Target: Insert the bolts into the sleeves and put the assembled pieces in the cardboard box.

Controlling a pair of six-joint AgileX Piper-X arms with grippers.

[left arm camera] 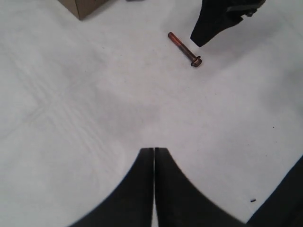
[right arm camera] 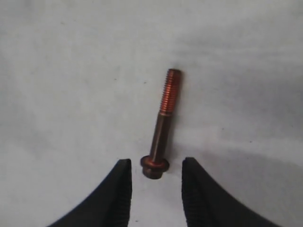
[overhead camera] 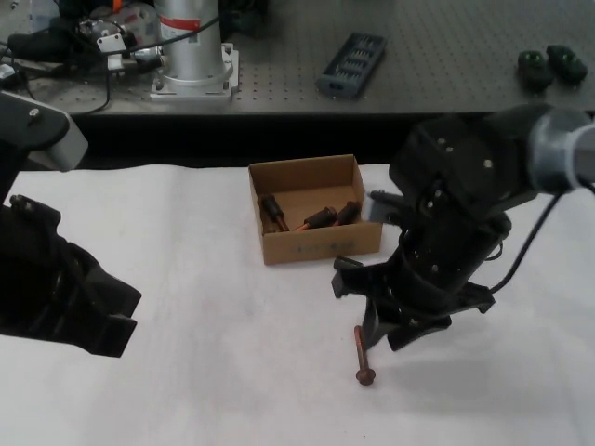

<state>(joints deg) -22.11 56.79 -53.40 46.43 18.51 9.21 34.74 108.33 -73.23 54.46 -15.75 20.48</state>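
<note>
The right gripper [right arm camera: 155, 161] is hanging low over the copper bolt [right arm camera: 163, 120], fingers parted narrowly either side of its head, apparently lining up a pick. The bolt is lying at five o'clock of the cardboard box [overhead camera: 321, 246]. The left gripper [left arm camera: 154, 150] is idling, fingers pressed together, out of the way.

White-covered bench [overhead camera: 186, 372] — a copper bolt [overhead camera: 361, 353] and cardboard box [overhead camera: 321, 246] lie on it.

No legible text, number or sign. Faint dark marks on cardboard box [overhead camera: 321, 246] front wall: unreadable.
</note>
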